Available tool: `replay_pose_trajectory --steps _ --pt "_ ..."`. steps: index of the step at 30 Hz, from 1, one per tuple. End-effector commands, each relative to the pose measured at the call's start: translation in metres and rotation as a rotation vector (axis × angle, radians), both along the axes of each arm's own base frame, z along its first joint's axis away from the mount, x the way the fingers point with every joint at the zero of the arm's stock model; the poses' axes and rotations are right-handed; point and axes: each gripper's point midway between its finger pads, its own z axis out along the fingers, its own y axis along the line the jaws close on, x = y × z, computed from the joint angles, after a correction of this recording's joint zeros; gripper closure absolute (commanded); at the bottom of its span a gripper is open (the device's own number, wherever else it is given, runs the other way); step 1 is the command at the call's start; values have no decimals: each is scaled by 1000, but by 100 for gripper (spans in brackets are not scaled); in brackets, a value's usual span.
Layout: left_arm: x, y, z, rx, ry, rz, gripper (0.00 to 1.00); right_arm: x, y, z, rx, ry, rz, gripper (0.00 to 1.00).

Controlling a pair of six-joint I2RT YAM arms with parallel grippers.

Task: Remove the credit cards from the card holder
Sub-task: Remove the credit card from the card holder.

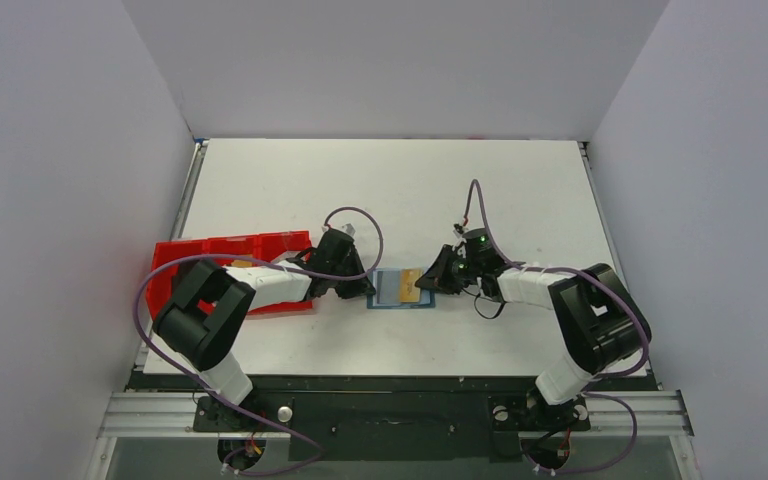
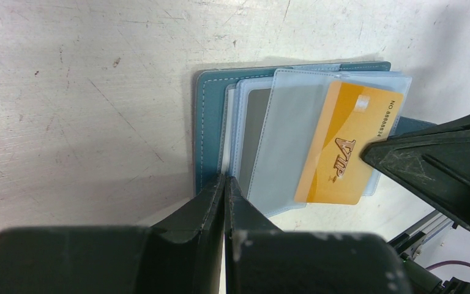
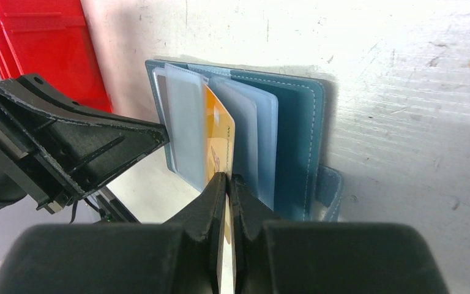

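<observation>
The blue card holder [image 1: 388, 291] lies open on the table between my grippers, its clear sleeves fanned out. In the left wrist view its blue cover [image 2: 211, 122] shows at the left. The tan/gold card [image 2: 343, 141] sticks partly out of a sleeve. The dark grey card [image 2: 256, 131] sits inside another sleeve. My left gripper [image 2: 225, 182] is shut on the holder's left edge. My right gripper [image 3: 227, 179] is shut on the gold card [image 3: 217, 141], next to the holder's cover [image 3: 297, 122] and darker tab [image 3: 330, 187]. In the top view both grippers, left [image 1: 368, 290] and right [image 1: 422, 283], meet at the holder.
The red three-compartment tray [image 1: 230, 247] lies at the table's left, under and behind my left arm; it also shows in the right wrist view [image 3: 43, 37]. White walls close the table's left, right and far sides.
</observation>
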Motion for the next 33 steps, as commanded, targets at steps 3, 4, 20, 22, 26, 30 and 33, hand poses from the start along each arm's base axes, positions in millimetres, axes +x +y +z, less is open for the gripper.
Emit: replay_pose_trajectory --steps 3,4,20,22,26,30,33 --pt "-24 33 -33 154 94 5 100 8 -10 12 -40 -57 -8 100" --pt "-24 32 -32 152 90 2 100 9 -10 14 -39 -60 -10 100" --pt "15 11 45 119 -69 -52 100 19 -6 59 9 -125 -11 100" --pt "20 8 59 114 -93 -65 100 20 -6 65 13 -135 -12 100" --pt "26 3 87 71 -146 -92 82 21 -4 78 31 -150 -10 100" --pt "29 2 116 -35 -197 -114 65 22 2 93 74 -165 3 100" --pt "29 2 147 -194 -237 -146 61 23 11 112 144 -185 21 100"
